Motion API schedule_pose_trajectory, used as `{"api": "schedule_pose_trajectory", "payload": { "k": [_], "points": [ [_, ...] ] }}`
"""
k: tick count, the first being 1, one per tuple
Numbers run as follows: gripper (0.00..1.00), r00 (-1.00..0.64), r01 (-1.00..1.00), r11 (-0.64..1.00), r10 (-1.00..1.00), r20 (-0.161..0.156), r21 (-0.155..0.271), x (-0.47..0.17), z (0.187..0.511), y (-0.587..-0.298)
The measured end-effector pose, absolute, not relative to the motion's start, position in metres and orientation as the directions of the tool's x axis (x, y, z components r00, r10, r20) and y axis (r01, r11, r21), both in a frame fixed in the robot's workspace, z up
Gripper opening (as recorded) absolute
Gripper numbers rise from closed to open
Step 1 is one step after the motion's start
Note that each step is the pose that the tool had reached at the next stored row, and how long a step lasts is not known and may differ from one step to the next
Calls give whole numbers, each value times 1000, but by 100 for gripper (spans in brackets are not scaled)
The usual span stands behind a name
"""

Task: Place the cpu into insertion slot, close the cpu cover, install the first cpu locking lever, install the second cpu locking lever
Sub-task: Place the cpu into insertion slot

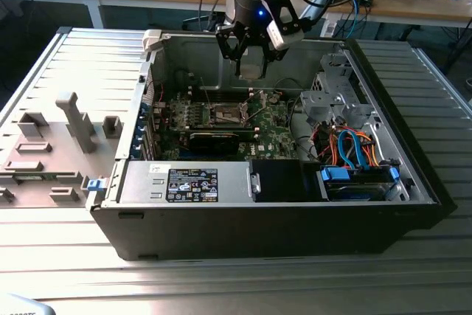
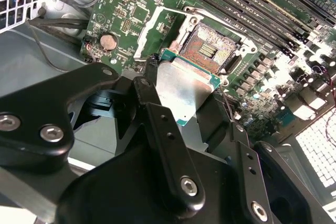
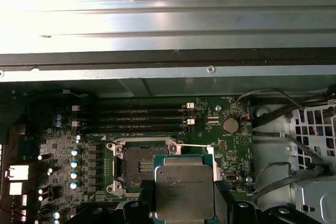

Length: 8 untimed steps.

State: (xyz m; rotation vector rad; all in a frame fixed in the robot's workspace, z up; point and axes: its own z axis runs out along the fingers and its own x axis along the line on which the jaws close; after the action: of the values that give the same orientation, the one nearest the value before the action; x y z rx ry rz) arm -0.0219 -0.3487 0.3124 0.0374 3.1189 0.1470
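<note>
The cpu (image 2: 184, 90) is pinched by its edges between the jaws of the gripper (image 1: 251, 68) and is held above the board, just beside the slot (image 2: 210, 51), not yet seated. The slot's dark pin field is exposed, and the cover (image 2: 146, 35) is swung open beside it.

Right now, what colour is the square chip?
The flat square chip is silvery-grey; see first wrist view.
</note>
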Motion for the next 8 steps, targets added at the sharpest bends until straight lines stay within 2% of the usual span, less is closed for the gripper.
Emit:
{"api": "schedule_pose_trajectory", "payload": {
  "k": [8],
  "points": [
    [54,-1000,23,995,25,-18,94,-22,311,-349]
  ]
}}
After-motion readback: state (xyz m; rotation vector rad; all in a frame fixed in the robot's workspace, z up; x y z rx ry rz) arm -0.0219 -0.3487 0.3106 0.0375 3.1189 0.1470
